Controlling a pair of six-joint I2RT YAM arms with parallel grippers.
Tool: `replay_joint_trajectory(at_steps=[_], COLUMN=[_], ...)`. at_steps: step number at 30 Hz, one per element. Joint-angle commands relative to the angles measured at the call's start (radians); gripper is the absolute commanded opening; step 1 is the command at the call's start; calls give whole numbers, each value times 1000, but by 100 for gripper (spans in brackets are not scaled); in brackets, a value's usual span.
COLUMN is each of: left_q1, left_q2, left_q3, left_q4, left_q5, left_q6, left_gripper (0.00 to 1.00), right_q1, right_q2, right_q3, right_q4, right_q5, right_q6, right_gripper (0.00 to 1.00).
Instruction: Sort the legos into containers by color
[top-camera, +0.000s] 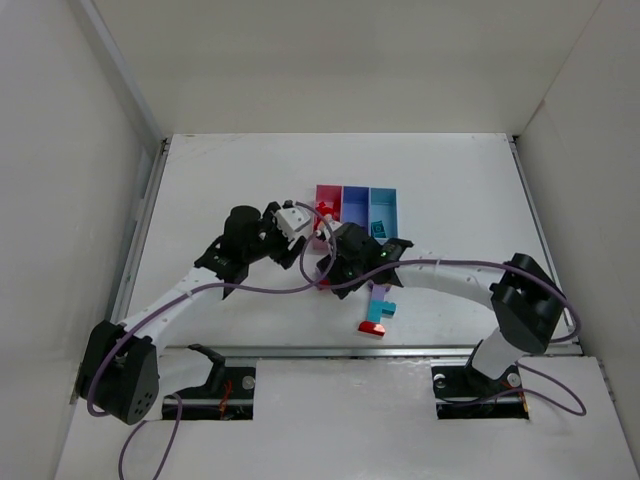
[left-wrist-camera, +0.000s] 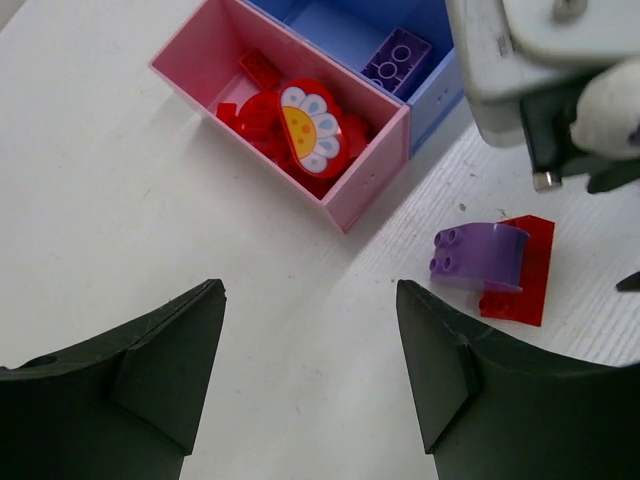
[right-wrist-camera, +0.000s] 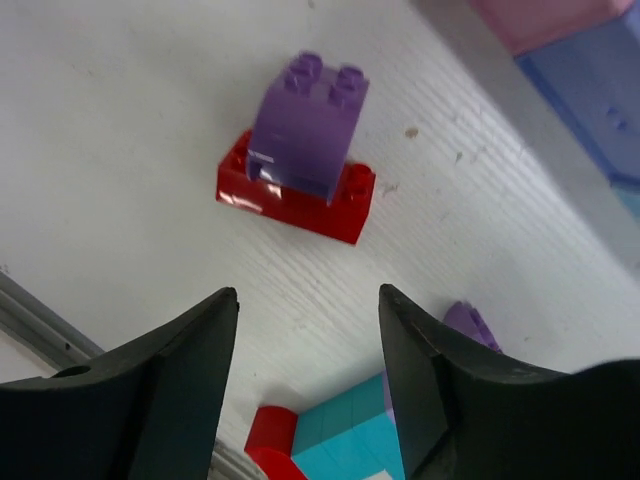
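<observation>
The three joined containers stand at mid-table: pink (top-camera: 327, 200), purple-blue (top-camera: 355, 203), light blue (top-camera: 383, 210). In the left wrist view the pink bin (left-wrist-camera: 370, 180) holds several red bricks and a red piece with a daisy face (left-wrist-camera: 310, 125). The blue bin (left-wrist-camera: 430, 95) holds a purple brick (left-wrist-camera: 397, 58). A purple brick stacked on a red one (left-wrist-camera: 495, 265) lies on the table in front of the bins, also in the right wrist view (right-wrist-camera: 300, 160). My left gripper (left-wrist-camera: 310, 300) is open and empty, left of that clump. My right gripper (right-wrist-camera: 308, 300) is open and empty just short of it.
A clump of teal, red and purple bricks (top-camera: 378, 310) lies near the front edge, under my right gripper (right-wrist-camera: 350, 435). The two gripper heads (top-camera: 300, 238) (top-camera: 335, 265) are close together in front of the bins. A metal rail (top-camera: 380, 351) runs along the near edge.
</observation>
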Motion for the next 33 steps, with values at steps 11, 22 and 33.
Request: replay_joint_trajectory(at_steps=[11,22,33], left_q1=[9,18,18], left_q2=[-47,-79,-88], left_q3=[-36,-36,-45], left_q4=[-30,-72,-63], left_q5=[-170,-258,-287], left_q6=[-265,-407,-385], left_gripper=[61,61,61], right_q1=[-3,-3,-3], right_q2=[159,227,227], right_q3=[235,253,253], right_q4=[78,14,-28], right_q5=[16,54,45], right_q6=[-70,-42,-33], right_gripper=[81,72,18])
